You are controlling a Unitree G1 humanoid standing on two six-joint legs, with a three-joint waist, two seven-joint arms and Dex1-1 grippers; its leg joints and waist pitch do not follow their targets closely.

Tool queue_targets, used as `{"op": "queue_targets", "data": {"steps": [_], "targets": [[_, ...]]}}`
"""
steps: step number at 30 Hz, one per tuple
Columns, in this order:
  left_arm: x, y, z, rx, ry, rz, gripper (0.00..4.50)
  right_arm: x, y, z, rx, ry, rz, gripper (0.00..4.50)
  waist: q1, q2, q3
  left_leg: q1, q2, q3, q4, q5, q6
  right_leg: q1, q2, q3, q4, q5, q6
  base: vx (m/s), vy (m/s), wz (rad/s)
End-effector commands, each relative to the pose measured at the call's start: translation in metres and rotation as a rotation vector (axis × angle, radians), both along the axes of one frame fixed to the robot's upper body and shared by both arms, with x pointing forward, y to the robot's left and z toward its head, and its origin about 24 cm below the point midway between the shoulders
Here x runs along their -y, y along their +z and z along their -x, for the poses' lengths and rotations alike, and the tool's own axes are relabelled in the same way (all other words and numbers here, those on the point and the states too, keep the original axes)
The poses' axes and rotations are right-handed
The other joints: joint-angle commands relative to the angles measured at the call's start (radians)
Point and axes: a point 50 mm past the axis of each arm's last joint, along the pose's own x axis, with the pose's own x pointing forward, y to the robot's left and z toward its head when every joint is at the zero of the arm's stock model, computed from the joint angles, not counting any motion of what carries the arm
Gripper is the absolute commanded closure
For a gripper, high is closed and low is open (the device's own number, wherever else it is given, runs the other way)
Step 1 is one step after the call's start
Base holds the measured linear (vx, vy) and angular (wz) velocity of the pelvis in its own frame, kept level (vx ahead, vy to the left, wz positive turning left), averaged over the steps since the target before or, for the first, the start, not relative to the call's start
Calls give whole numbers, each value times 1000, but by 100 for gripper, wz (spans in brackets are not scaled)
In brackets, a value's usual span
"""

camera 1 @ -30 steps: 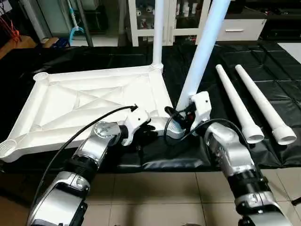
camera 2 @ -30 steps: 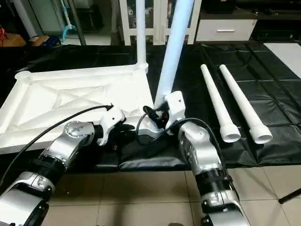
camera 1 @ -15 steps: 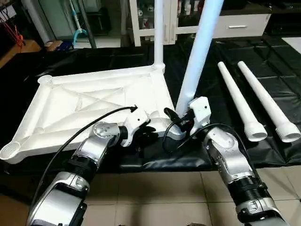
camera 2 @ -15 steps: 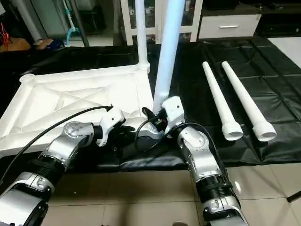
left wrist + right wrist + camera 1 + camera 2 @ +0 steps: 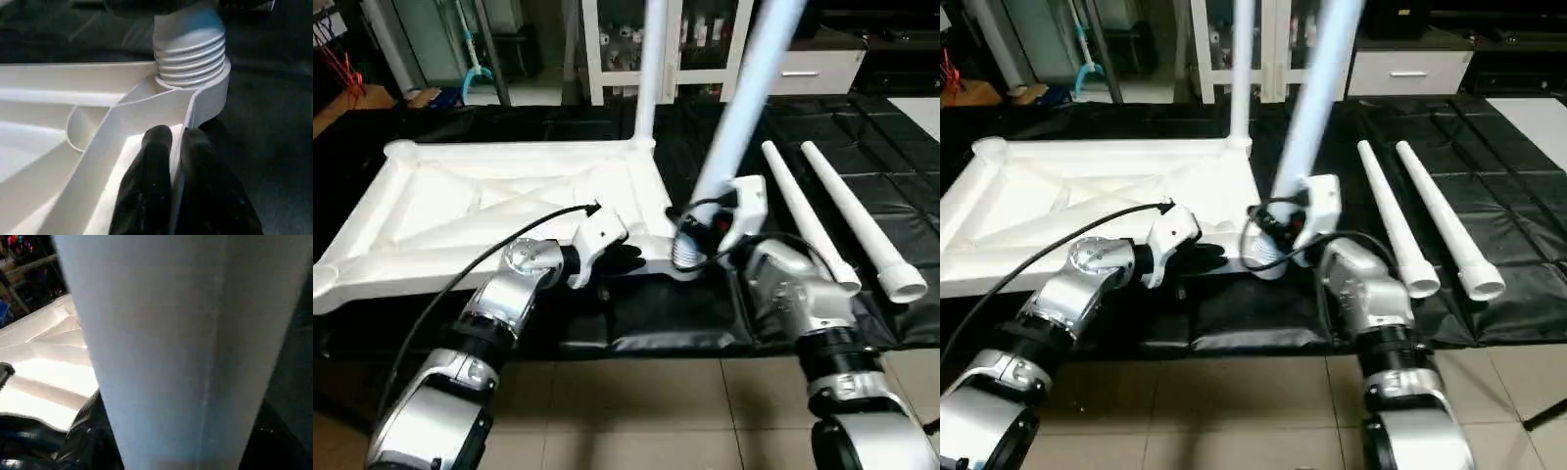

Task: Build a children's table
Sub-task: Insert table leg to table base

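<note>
Right now my left jaws (image 5: 168, 147) are pinched narrow on the rim wall of the upside-down tabletop (image 5: 460, 211), just short of the near corner socket (image 5: 208, 95). My right gripper (image 5: 710, 225) is wrapped around the second leg (image 5: 744, 108) low down, right above its threaded end (image 5: 190, 56). Can't actually tell how wide those jaws are, the leg fills everything in front of that wrist.

The threads sit in the mouth of the socket with several ridges still showing, and the leg leans away from my left side, so I'd say it isn't seated yet. One leg (image 5: 651, 69) already stands upright in the far corner beyond my right jaws. Two spare legs (image 5: 822, 215) lie on the black mat (image 5: 656, 318), off to the outer side of my right arm.

Handling-wise: hollow plastic, looks light and stiff but probably slick. The taper means a grip higher up would slide, so low by the thread collar seems the right spot. The tabletop rim is thin, fine for steadying, not for hard squeezing. Cross-threading is my worry with that tilt.
</note>
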Motion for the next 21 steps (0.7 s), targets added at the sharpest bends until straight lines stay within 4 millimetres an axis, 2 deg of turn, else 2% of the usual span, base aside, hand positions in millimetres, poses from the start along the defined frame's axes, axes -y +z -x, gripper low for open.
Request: {"op": "queue_targets", "data": {"steps": [1, 2, 3, 5, 6, 7, 8, 9, 10, 12, 13, 17, 18, 19, 21], "targets": [[-1, -35, 18, -149, -58, -72, 423, 22, -11, 0, -161, -135, -206, 262, 2, 2, -53, 25, 51, -29, -99, -275, 7, 32, -48, 25, -68, -186, -195, 0, 0, 0], [-1, -35, 18, -150, -58, -72, 427, 22, -11, 0, -161, -134, -202, 262, 2, 3, -52, 27, 52, -28, -101, -282, 3, 30, -48, 25, -69, -194, -193, 0, 0, 0], [-1, -35, 19, -149, -57, -73, 428, 22, -13, 1, -176, -127, -200, 262, 3, 0, -46, 34, 52, -26, -104, -343, -14, 22, -46, 25, -77, -260, -181, 0, 0, 0], [-1, -37, 20, -150, -57, -74, 441, 23, -17, 3, -197, -129, -195, 262, 1, -4, -40, 38, 50, -28, -106, -402, -29, 18, -47, 25, -85, -345, -165, 0, 0, 0], [-1, -37, 21, -149, -57, -76, 441, 23, -20, 4, -209, -129, -194, 262, 1, -3, -39, 47, 49, -31, -107, -451, -45, 12, -48, 26, -92, -419, -141, 0, 0, 0], [-2, -38, 21, -148, -57, -77, 447, 23, -20, 4, -213, -128, -193, 262, 4, 0, -44, 51, 52, -35, -108, -458, -58, 12, -51, 29, -94, -426, -135, 0, 0, 0], [-2, -39, 21, -147, -58, -83, 450, 24, -24, 5, -226, -140, -178, 262, 5, 2, -43, 51, 52, -35, -109, -469, -71, 6, -48, 29, -94, -405, -135, 0, 0, 0], [-2, -39, 21, -147, -58, -83, 450, 24, -24, 5, -226, -140, -178, 262, 1, -2, -43, 44, 52, -38, -113, -465, -72, 14, -47, 27, -90, -394, -134, 0, 0, 0], [-2, -40, 22, -148, -59, -86, 450, 25, -25, 6, -228, -142, -166, 262, 4, -1, -42, 42, 52, -38, -116, -459, -73, 15, -47, 27, -89, -380, -132, 0, 0, 0], [-2, -40, 23, -147, -62, -92, 450, 24, -26, 6, -233, -142, -162, 262, 2, 1, -43, 40, 51, -38, -115, -460, -74, 16, -49, 28, -89, -373, -135, 0, 0, 0], [-1, -41, 24, -146, -64, -90, 450, 23, -26, 8, -217, -125, -126, 261, 3, -3, -42, 40, 51, -37, -115, -457, -71, 15, -49, 29, -91, -374, -132, 0, 0, 0], [3, -37, 23, -130, -66, -61, 450, 18, -24, 9, -175, -90, -42, 261, 5, -3, -43, 38, 52, -36, -116, -433, -65, 16, -50, 30, -91, -361, -132, 0, 0, 0], [4, -34, 24, -119, -71, -52, 450, 18, -23, 8, -156, -91, -16, 261, 3, -7, -45, 33, 51, -35, -116, -412, -62, 19, -51, 30, -89, -342, -135, 0, 0, 0], [4, -29, 24, -97, -79, -24, 450, 18, -20, 5, -104, -95, 62, 261, 4, -7, -46, 31, 53, -35, -116, -395, -57, 21, -53, 30, -86, -328, -140, 0, 0, 0], [4, -27, 24, -88, -79, -12, 450, 17, -19, 4, -87, -98, 87, 261, -1, -6, -50, 26, 52, -34, -114, -353, -44, 25, -52, 30, -82, -273, -154, 0, 0, 0]]}}
